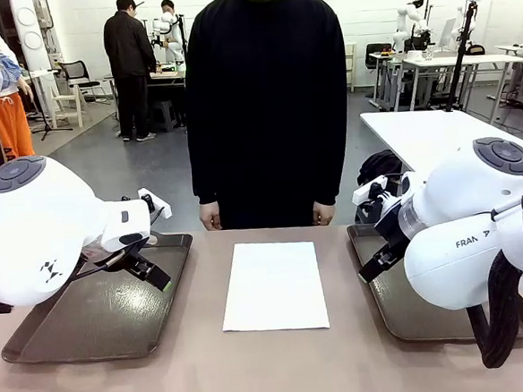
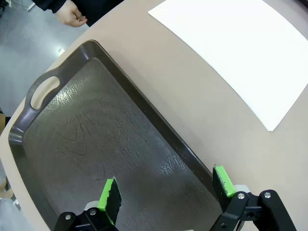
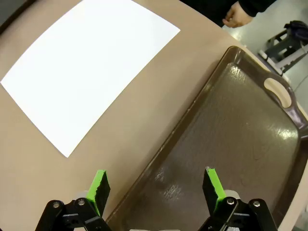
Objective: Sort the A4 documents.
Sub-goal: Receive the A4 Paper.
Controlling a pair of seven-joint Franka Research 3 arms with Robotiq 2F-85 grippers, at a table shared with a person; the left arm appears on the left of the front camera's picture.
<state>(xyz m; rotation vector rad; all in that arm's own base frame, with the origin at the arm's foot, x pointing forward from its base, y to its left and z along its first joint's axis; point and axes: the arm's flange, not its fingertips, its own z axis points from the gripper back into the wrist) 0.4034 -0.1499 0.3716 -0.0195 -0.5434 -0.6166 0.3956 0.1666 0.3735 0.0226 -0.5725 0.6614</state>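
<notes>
A4 documents [image 1: 273, 286] lie flat, long axis running toward the person [image 1: 266, 97]; left gripper [image 2: 165, 180] and right gripper [image 3: 155, 174] gape wide, empty.

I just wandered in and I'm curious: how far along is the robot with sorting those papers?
Nothing looks sorted yet. The A4 documents lie flat on the table between two trays, and the left tray and right tray show bare dark floors. Nothing is in hand: the left gripper and right gripper hang open, each above its own tray. All the sorting is left.
</notes>
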